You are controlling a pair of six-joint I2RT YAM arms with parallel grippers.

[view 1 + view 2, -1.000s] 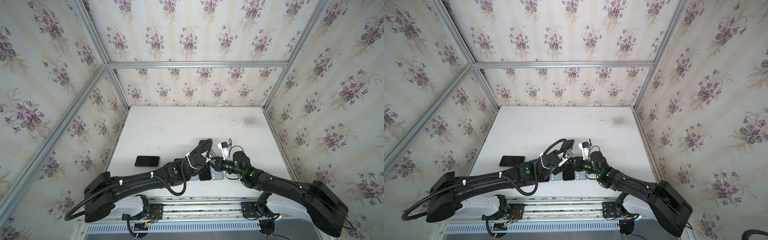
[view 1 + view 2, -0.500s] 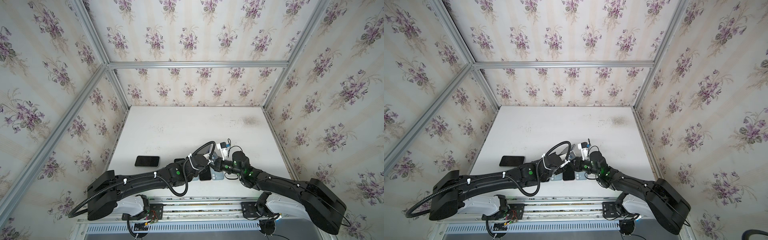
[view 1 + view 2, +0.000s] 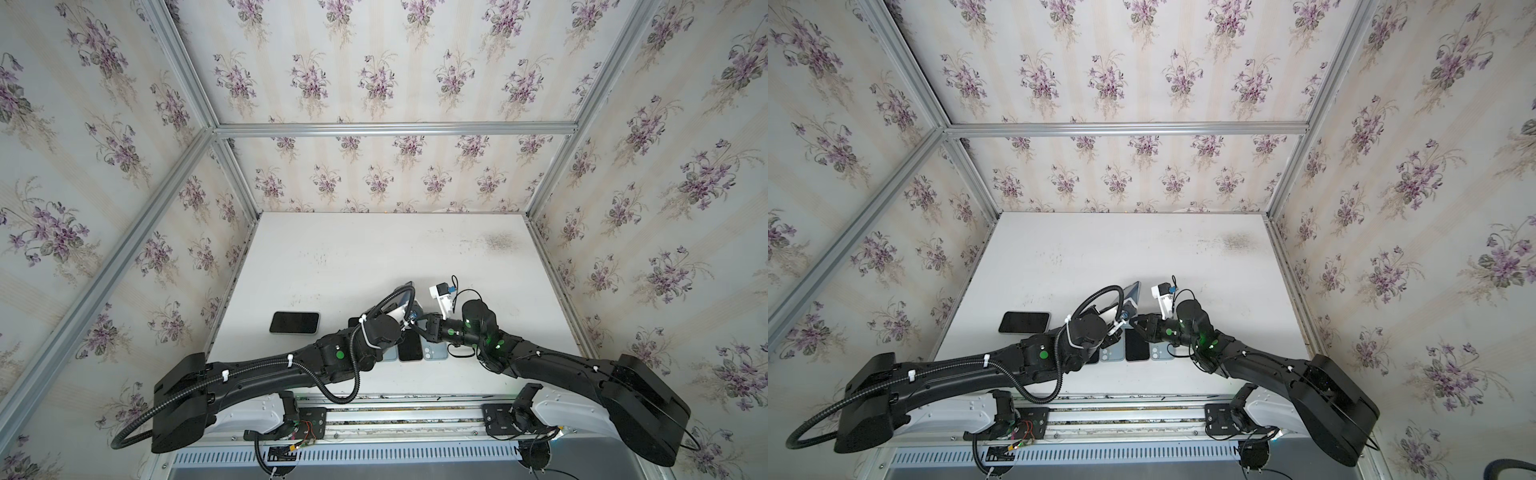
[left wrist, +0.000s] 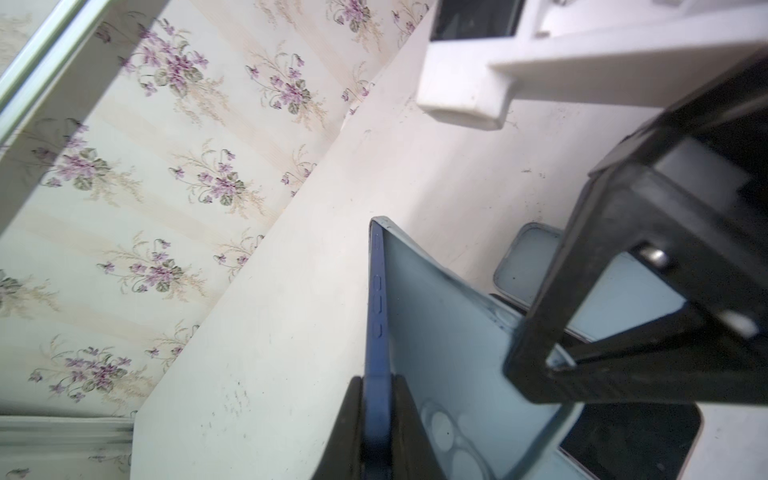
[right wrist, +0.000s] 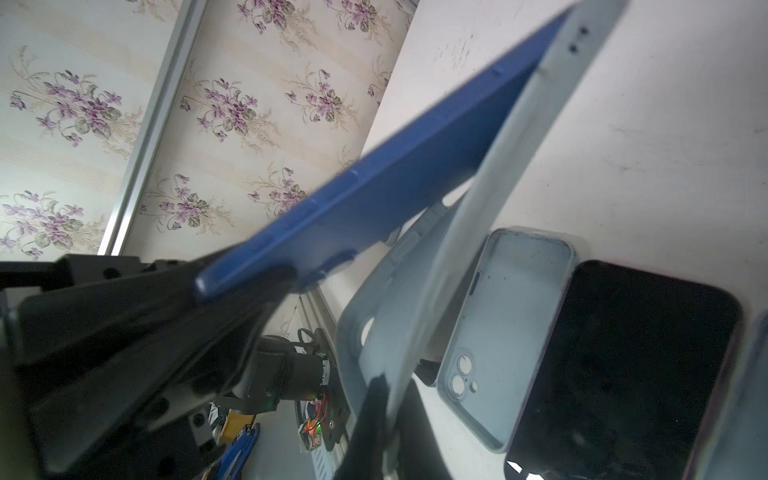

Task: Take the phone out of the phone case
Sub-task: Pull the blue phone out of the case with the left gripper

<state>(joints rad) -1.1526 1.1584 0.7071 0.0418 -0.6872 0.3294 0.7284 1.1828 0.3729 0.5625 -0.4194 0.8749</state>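
Observation:
A blue phone (image 4: 376, 299) stands tilted above the table, its near end lifted away from the pale grey-blue phone case (image 4: 449, 332). My left gripper (image 4: 376, 415) is shut on the phone's side edge, just below the side buttons. The phone (image 5: 374, 187) and the bent case (image 5: 498, 199) spread apart like a V in the right wrist view. My right gripper (image 5: 388, 415) is shut on the case's thin wall. In both top views the two grippers (image 3: 409, 319) (image 3: 419, 325) meet at mid-table, with the held case (image 3: 1132, 296) rising behind them.
A black-screened phone (image 3: 294, 323) lies flat to the left of the arms. Below the grippers lie an empty pale case (image 5: 507, 332), a dark phone (image 5: 623, 374) and another pale case (image 3: 435, 352) side by side. Floral walls enclose the white table (image 3: 374, 249).
My left gripper has closed onto the phone's edge; a second ago it stood partly open. The left arm shifted slightly up and away from the right gripper. The right arm has stayed still, holding the case.

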